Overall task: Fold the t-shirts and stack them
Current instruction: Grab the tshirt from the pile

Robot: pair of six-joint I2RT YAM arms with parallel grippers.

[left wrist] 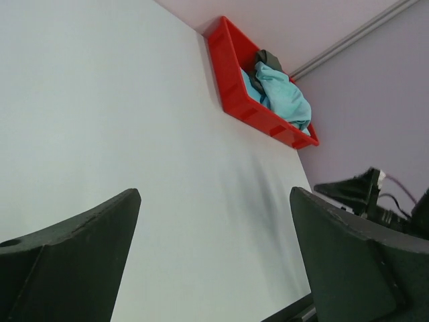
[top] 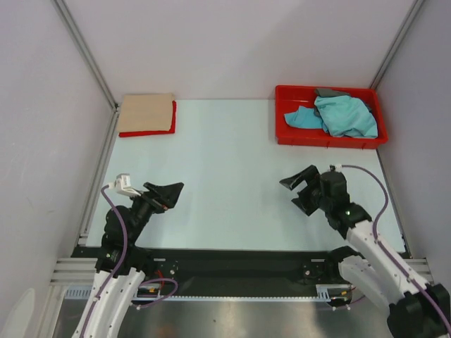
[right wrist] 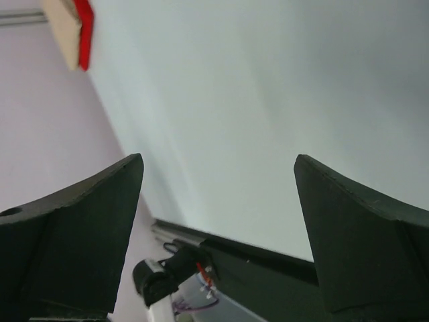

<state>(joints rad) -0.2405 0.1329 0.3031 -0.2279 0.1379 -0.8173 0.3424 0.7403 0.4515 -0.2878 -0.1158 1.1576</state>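
Black two-finger left gripper [top: 163, 191] and right gripper [top: 299, 190] hang over the near part of the pale table [top: 225, 162] in the top view, the jaws of both spread wide and holding nothing. At the far right, a rigid red plastic tray [top: 324, 143] holds a crumpled mint-green t-shirt [top: 345, 114] over a turquoise-blue t-shirt [top: 299, 118], with a grey t-shirt [top: 328, 91] peeking out behind. At the far left, a folded beige t-shirt [top: 144, 113] lies on a folded red t-shirt [top: 173, 120].

Left wrist view: its fingers [left wrist: 74, 248] stand apart, with the tray well ahead.

Right wrist view: its fingers [right wrist: 80, 221] stand apart, with the folded pile in the far corner.

The cloth looks light, limp and likely to sag. A pinch on a raised fold or hem of the mint-green one seems best.
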